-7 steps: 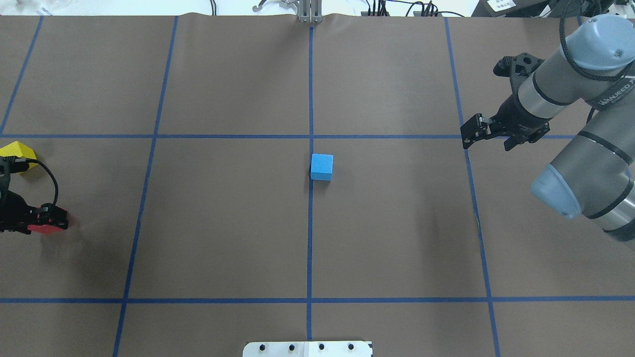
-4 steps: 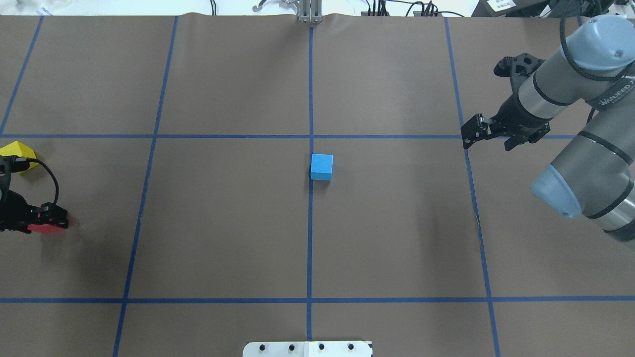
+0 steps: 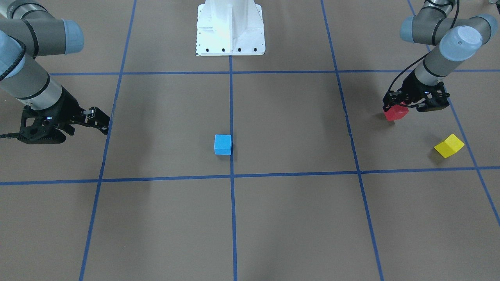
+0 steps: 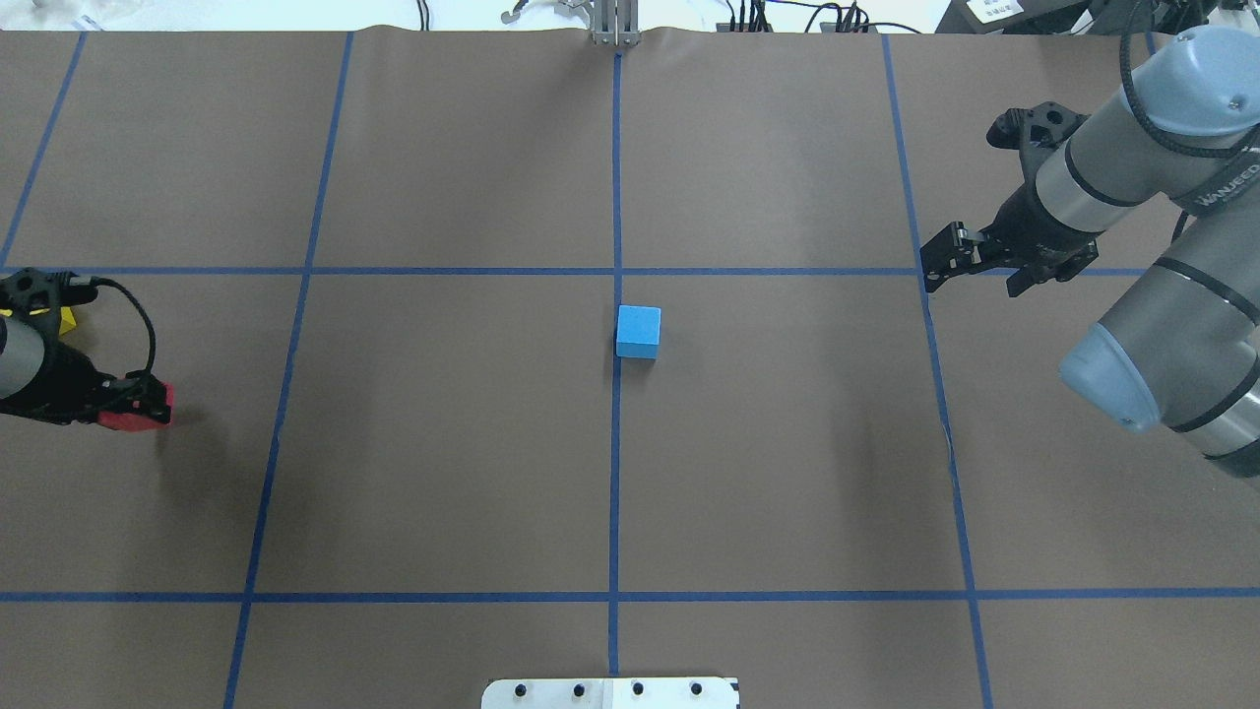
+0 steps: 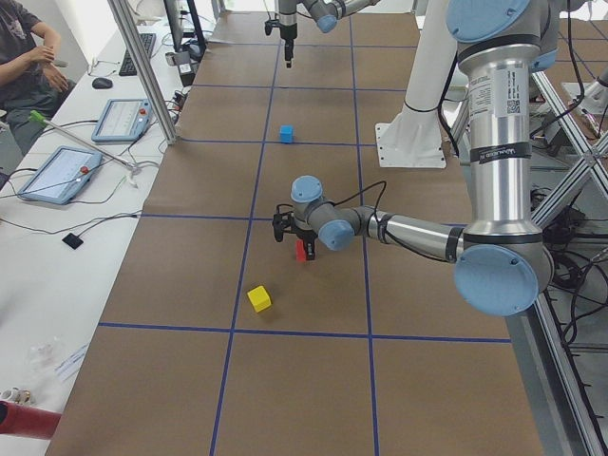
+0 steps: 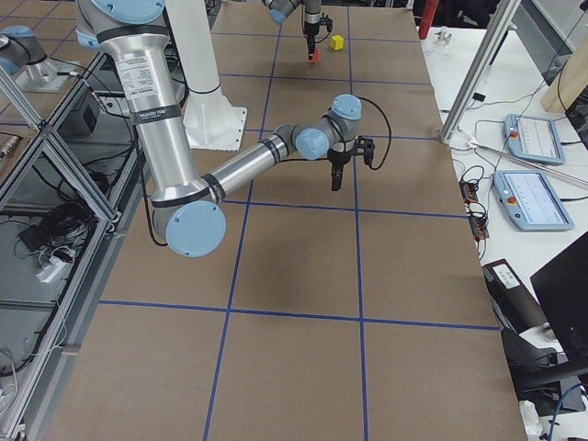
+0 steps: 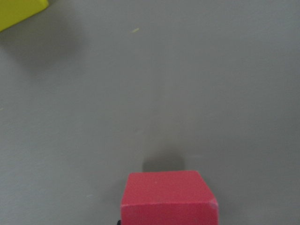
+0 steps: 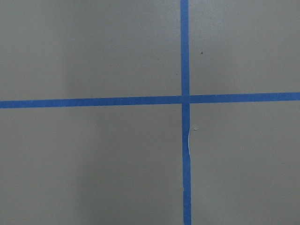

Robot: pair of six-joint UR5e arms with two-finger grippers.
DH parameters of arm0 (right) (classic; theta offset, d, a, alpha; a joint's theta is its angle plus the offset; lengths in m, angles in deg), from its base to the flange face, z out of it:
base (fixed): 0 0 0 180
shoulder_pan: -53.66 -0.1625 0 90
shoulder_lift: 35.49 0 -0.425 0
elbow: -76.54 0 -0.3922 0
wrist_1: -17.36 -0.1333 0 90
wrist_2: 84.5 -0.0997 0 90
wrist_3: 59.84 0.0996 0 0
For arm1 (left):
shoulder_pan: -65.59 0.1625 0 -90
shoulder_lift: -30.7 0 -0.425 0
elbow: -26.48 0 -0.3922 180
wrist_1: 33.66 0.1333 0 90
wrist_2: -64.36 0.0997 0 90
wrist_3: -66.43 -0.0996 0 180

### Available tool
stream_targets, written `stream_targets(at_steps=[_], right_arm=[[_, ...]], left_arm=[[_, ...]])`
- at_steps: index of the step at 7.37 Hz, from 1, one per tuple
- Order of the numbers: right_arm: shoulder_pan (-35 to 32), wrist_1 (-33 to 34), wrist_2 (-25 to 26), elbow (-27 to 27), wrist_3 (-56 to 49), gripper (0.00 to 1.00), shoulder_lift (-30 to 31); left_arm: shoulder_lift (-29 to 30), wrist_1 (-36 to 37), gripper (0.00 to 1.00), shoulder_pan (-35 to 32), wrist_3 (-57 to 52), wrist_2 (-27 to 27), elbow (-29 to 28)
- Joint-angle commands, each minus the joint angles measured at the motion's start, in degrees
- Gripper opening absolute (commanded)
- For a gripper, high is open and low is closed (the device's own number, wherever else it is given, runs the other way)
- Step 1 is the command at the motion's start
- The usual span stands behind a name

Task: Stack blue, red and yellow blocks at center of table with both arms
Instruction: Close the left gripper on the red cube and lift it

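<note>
One block in hand: left claw (image 3: pixel 396 106) clamped on the red block (image 3: pixel 395 114), seemingly raised just clear of the counter (image 3: pixel 297 218), judging by the shadow lying apart from it in the left wrist view.

To do this step well:
- Lift a little higher before travelling.
- Carry toward 3 o'clock in the overhead view, straight across to the blue block (image 3: pixel 223 144), well apart and just beside the centre tape line (image 3: pixel 231 97).
- Steer clear of the yellow block (image 3: pixel 449 145), near at about 4 o'clock of the claw in the front-facing view.
- Stop squarely above the blue block, match edges and faces, lower until touching, and only then let go.
- Expect a skewed set-down or a sideways nudge to shift so small a base.
- Looks square in the grip, that red block; line it up with the wrist before lowering.

Right claw (image 3: pixel 99 119):
- Hovers with nothing in it, between 2 and 3 o'clock of the blue block in the overhead view, well apart.
- Parted wide.
- Best kept out of the carrying path until after the set-down.

No containers in sight, so nothing to report inside any.
</note>
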Motion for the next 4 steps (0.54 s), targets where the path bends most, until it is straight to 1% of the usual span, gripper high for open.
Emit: stream_targets(at_steps=[1, 2, 3, 4], right_arm=[[-2.5, 0.0, -0.3, -0.8, -1.5, 1.0, 2.2], [-4.0, -0.1, -0.4, -0.7, -3.8, 1.0, 3.6], [-5.5, -0.1, -0.5, -0.7, -6.2, 1.0, 5.1], [-6.8, 0.0, -0.5, -0.3, -9.4, 1.0, 6.6]], left_arm=[[15.7, 16.2, 0.0, 0.2, 0.0, 0.2, 4.7], [24.9, 24.0, 0.0, 2.3, 0.3, 0.3, 4.7], [33.2, 33.3, 0.0, 8.0, 0.3, 3.6, 4.4], [43.9, 38.7, 0.0, 12.8, 0.2, 10.5, -0.2]])
